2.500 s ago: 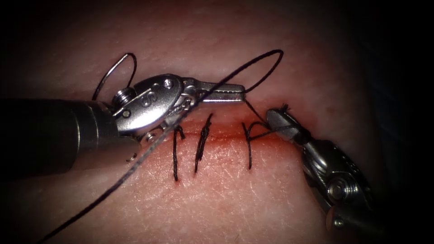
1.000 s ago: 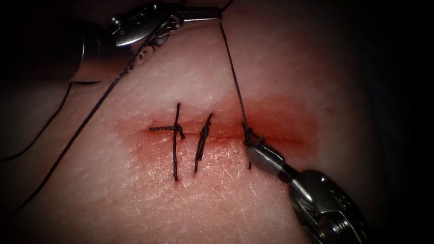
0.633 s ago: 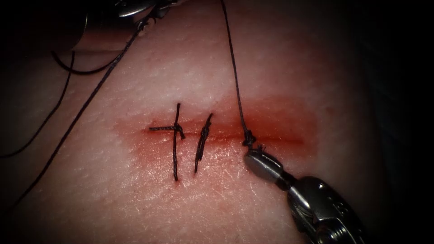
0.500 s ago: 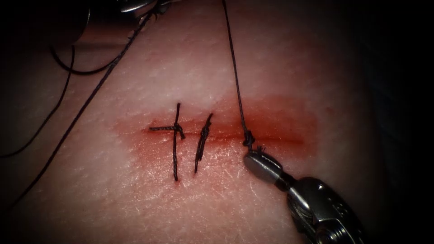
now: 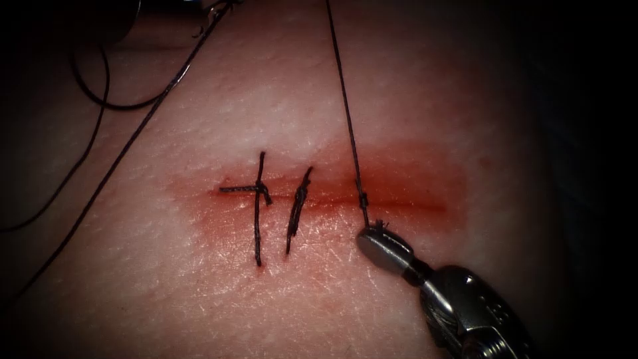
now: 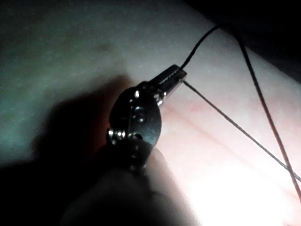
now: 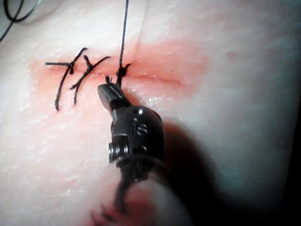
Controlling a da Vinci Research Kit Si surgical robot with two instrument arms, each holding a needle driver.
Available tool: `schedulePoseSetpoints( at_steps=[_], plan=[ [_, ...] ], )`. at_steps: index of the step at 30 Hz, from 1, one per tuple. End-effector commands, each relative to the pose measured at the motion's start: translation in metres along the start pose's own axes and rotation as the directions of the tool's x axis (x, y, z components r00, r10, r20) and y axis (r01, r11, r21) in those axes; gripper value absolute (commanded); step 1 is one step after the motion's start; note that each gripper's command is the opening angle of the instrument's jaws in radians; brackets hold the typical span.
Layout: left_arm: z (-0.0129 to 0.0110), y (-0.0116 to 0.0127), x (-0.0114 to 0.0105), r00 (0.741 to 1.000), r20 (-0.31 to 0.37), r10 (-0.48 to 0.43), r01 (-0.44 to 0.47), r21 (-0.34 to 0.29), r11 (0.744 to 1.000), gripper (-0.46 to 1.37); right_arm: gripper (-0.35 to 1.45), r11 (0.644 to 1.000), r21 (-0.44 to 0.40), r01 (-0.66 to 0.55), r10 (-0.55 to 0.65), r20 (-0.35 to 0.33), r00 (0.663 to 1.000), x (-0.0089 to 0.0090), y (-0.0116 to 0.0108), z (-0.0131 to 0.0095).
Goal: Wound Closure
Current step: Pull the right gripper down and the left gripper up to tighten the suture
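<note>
Endoscope view: right tool [image 5: 380,240] and left tool [image 6: 175,75], both clamping thread [image 5: 345,106], tighten the knot [image 5: 363,199], pulling apart, left toward 12 o'clock, right toward 6, since before; needle unseen.

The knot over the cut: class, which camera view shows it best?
The endoscope view: the knot sits on the cut, its thread running taut upward, right tool shut on its short end. The right wrist view shows it beside that tool's tip. The left wrist view shows thread.

surroundings: pretty much just darkness past the lit patch, endoscope view fades to black at the edges
light: bright spot in the middle, heavy shadows in both wrist views
</note>
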Motion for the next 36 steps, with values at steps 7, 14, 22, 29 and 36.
schedulePoseSetpoints(
  at_steps=[7, 14, 22, 29, 36],
  plan=[
    [0.0002, -0.0013, -0.0009, 1.0, -0.003, 0.016, -0.016, 0.019, 1.0, -0.35, -0.35, 1.0, -0.007, 0.008, -0.008, -0.004, 1.0, -0.0001, 0.0001, -0.0003],
    [0.0001, -0.0016, -0.0019, 1.0, -0.005, 0.031, -0.031, 0.023, 0.999, -0.35, -0.35, 0.999, -0.002, 0.042, -0.042, -0.005, 0.999, -0.0007, 0.0002, -0.0007],
    [0.0001, -0.0018, -0.002, 0.999, -0.005, 0.032, -0.031, 0.026, 0.999, -0.35, -0.35, 0.999, 0.005, 0.049, -0.049, -0.002, 0.999, -0.0016, 0.0001, -0.0011],
    [0.0001, -0.0018, -0.0019, 0.999, -0.005, 0.032, -0.031, 0.026, 0.999, -0.35, -0.35, 0.998, 0.005, 0.067, -0.067, -0.002, 0.998, -0.0016, 0.0, -0.001],
    [0.0, -0.0016, -0.0019, 0.999, -0.005, 0.032, -0.032, 0.024, 0.999, -0.35, -0.35, 0.997, 0.002, 0.079, -0.079, 0.0, 0.997, -0.0017, 0.0, -0.001]
  ],
)
